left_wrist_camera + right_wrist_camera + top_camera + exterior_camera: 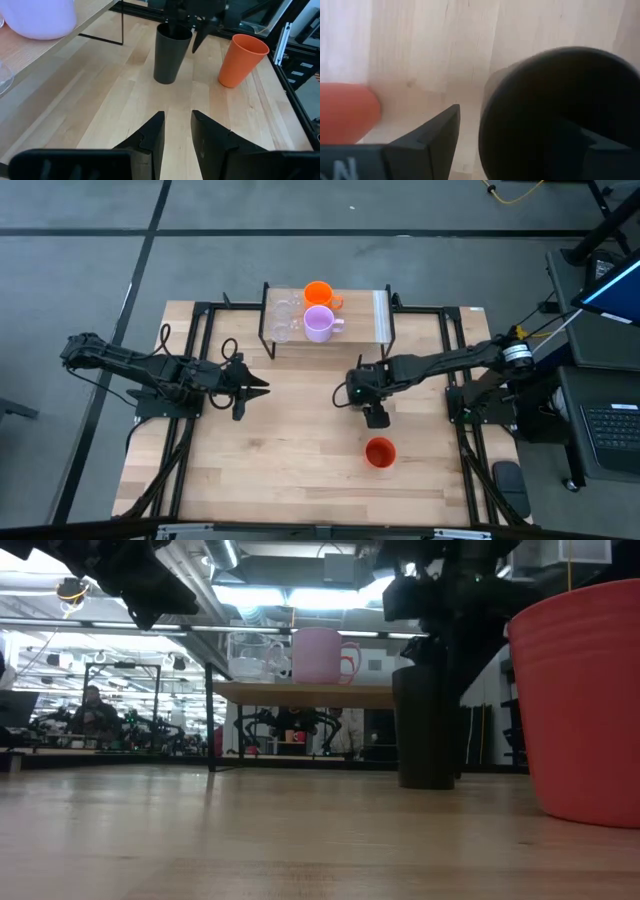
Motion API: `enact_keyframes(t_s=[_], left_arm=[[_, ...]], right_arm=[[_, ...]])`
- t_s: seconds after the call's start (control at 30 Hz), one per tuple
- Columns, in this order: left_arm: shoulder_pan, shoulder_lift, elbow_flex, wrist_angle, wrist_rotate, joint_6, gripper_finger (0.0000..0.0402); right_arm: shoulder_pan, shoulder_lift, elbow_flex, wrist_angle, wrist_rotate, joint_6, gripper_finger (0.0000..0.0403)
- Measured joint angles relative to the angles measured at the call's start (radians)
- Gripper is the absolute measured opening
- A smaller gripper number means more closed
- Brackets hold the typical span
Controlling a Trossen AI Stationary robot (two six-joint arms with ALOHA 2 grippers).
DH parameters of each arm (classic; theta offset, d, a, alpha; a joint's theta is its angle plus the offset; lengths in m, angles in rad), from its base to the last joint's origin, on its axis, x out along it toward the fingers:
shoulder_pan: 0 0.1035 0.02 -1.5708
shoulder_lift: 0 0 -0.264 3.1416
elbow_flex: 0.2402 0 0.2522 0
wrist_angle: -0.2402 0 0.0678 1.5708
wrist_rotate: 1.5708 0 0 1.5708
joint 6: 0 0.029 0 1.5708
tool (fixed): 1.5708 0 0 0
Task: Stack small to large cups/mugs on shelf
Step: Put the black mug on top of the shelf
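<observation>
Meanwhile right hand (377,416) straddles the black cup's (171,52) rim.

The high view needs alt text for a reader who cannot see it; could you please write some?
Seen from above, the right pincer stands open over the tall black plastic cup at mid-table, near the red-orange plastic cup. On the light wood shelf sit two clear glass cups, an orange handled mug and a lilac handled mug. The left pincer waits, empty.
</observation>
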Motion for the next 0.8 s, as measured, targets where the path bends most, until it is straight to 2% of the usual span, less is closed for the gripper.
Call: enact_keyframes(t_s=[0.27,0.4,0.53,0.63,0.73,0.8], left_arm=[[0.000,0.000,0.000,0.000,0.000,0.000,0.0089],[0.000,0.000,0.000,0.000,0.000,0.000,0.0089],[0.000,0.000,0.000,0.000,0.000,0.000,0.0089],[0.000,0.000,0.000,0.000,0.000,0.000,0.0089],[0.000,0.000,0.000,0.000,0.000,0.000,0.0089],[0.000,0.000,0.000,0.000,0.000,0.001,0.0089]], right_arm=[[0.000,0.034,0.000,0.005,0.025,0.016,0.0243],[0.000,0.032,0.000,0.018,0.027,0.025,0.0220],[0.000,0.031,0.004,0.017,0.026,0.025,0.0169],[0.000,0.031,0.015,0.014,0.024,0.024,0.0111],[0.000,0.031,0.043,-0.012,0.024,0.022,0.0035],[0.000,0.031,0.070,-0.034,0.024,-0.001,0.0014]])
